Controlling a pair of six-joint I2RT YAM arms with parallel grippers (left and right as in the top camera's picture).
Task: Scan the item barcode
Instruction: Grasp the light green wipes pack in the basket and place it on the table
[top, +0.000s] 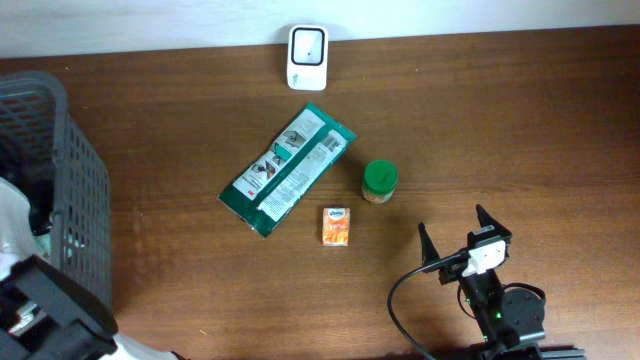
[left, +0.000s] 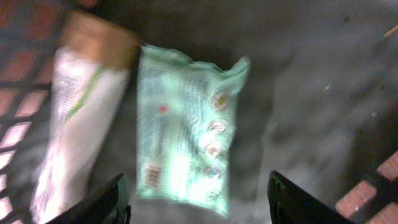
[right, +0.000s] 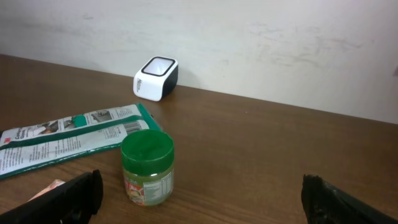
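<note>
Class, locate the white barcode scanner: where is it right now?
Overhead view: the scanner stands centrally at the far edge by the wall, just beyond the long green packet.

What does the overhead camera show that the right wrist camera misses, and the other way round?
Only overhead: the dark mesh basket at the far left, and the right end effector seen whole from above, fingers spread open. Only right wrist: the printed side of the green-lidded jar, which overhead shows mainly as a round lid. Both: the jar, the white scanner by the wall, and the long green packet lying flat.
</note>
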